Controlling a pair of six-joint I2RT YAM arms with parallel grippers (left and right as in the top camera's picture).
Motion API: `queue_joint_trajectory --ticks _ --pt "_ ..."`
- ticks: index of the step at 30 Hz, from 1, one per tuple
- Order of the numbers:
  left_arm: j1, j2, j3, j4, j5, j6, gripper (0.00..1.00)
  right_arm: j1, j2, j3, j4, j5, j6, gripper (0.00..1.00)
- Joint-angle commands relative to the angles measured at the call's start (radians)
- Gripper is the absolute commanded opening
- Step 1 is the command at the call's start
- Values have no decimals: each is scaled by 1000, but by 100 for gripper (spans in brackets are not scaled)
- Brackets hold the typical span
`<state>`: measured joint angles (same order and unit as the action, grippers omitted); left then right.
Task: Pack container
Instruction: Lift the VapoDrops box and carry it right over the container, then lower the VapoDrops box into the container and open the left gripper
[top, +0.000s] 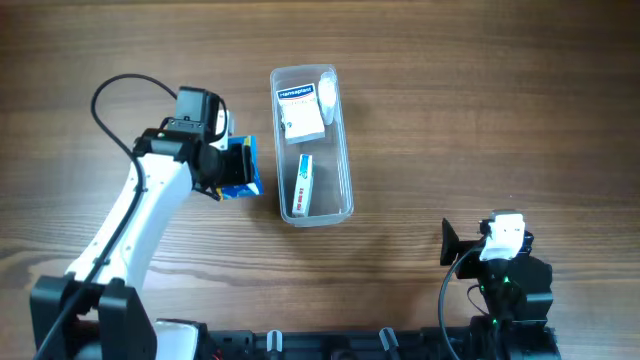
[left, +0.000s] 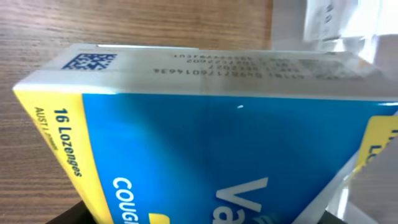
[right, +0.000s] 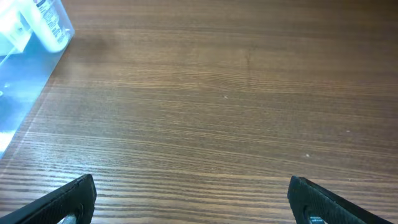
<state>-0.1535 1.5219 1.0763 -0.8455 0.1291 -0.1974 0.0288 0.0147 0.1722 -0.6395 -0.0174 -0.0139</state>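
While right tool (right: 196, 202) gapes (empty), left tool (top: 233, 168) clamps lozenge box (left: 211, 155) beside container (top: 346, 150).

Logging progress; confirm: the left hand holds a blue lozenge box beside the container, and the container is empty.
Not empty: overhead, the container holds a white box, a narrow box and a white item. The left hand does hold the blue lozenge box beside it.

A blue-and-yellow lozenge box (left: 211, 155) fills the view, wooden table (left: 124, 25) behind, clear container (left: 339, 25) at upper right.
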Motion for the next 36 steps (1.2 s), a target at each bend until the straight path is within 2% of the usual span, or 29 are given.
queue_joint_trajectory --ticks 1,15,24,36 --pt "-47 -20 77 5 18 -27 67 -4 -8 -5 2 20 -12 100" --pt "-247 74 267 -3 16 -29 67 -4 -8 -5 2 20 -12 100" --pt "-303 186 284 -3 24 -196 66 -4 -8 -5 2 20 -12 100" --pt "-310 225 284 -3 65 -293 61 -4 -8 -5 2 20 -12 100"
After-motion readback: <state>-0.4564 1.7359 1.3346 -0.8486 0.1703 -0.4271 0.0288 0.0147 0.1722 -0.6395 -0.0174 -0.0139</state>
